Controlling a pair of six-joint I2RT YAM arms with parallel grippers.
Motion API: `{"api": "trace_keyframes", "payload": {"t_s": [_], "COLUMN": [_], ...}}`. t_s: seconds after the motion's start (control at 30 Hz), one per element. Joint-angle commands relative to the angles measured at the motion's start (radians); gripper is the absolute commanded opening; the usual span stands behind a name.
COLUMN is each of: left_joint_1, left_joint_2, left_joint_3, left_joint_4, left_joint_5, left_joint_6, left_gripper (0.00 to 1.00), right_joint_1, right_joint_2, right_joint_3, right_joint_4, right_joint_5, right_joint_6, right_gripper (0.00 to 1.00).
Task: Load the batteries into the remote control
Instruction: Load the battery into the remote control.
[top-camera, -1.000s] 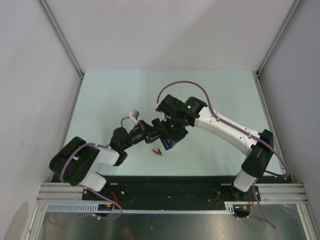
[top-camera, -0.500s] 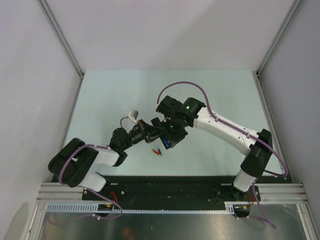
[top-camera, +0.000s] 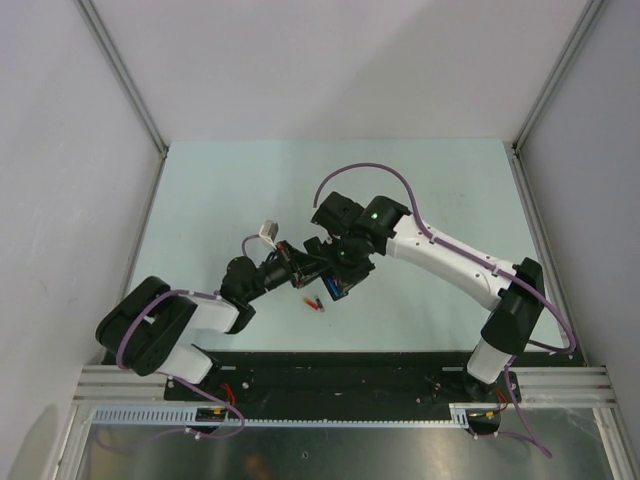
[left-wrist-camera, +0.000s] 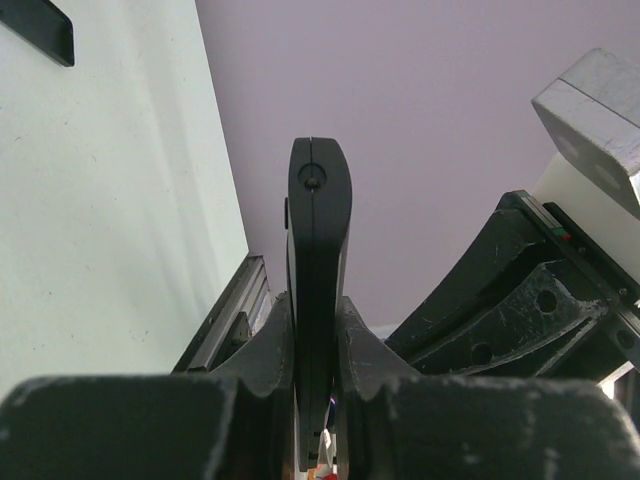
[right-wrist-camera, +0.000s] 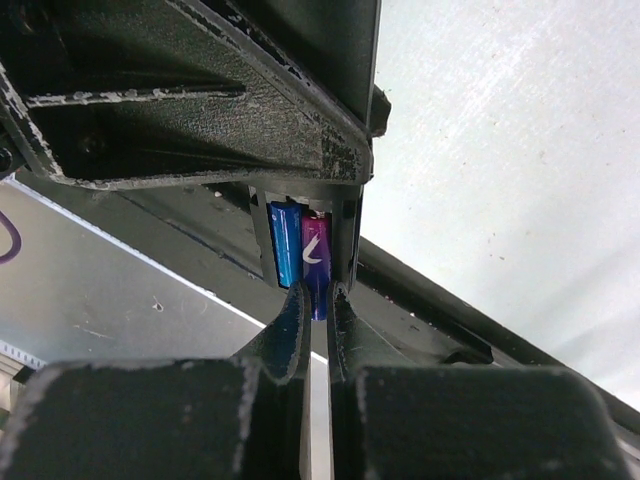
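Left gripper (left-wrist-camera: 318, 335) clamps the remote (left-wrist-camera: 319, 220) — one blue battery (right-wrist-camera: 285, 255) looks seated, right gripper (right-wrist-camera: 317, 300) pinches the second battery (right-wrist-camera: 317, 252) beside it — pressing home is left.

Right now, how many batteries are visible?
4: blue one in the remote, purple one beside it in the right gripper, red-orange one and a dark one on the table. Others may be hidden.

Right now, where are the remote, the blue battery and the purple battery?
remote (left-wrist-camera: 318, 230): left wrist view, on its narrow edge.
blue battery (right-wrist-camera: 284, 243): right wrist view, on the middle of its side.
purple battery (right-wrist-camera: 315, 252): right wrist view, on its side, by the white mark.
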Motion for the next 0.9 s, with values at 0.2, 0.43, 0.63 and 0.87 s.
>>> {"api": "trace_keyframes", "payload": {"t_s": [0.2, 0.43, 0.63, 0.87], "left_joint_1": [-0.019, -0.019, -0.02, -0.025], "left_joint_2": [-0.085, -0.094, -0.098, -0.097], "left_joint_3": [0.019, 0.022, 0.03, 0.041], "left_joint_4": [0.263, 0.277, 0.291, 0.315], "left_joint_5": [0.093, 0.117, 0.142, 0.166], "left_joint_6": [-0.093, -0.131, -0.141, -0.135], "left_gripper": [0.0, 0.0, 0.0, 0.0], "right_joint_1": [-0.028, -0.028, -0.029, -0.034], "right_joint_2": [0.017, 0.017, 0.018, 0.02], "right_joint_3": [-0.003, 0.0, 0.001, 0.012], "right_joint_4": [0.036, 0.045, 0.06, 0.08], "right_joint_5": [0.121, 0.161, 0.172, 0.166], "right_joint_6": [-0.019, -0.031, -0.041, -0.059], "right_gripper": [0.0, 0.0, 0.0, 0.0]}}
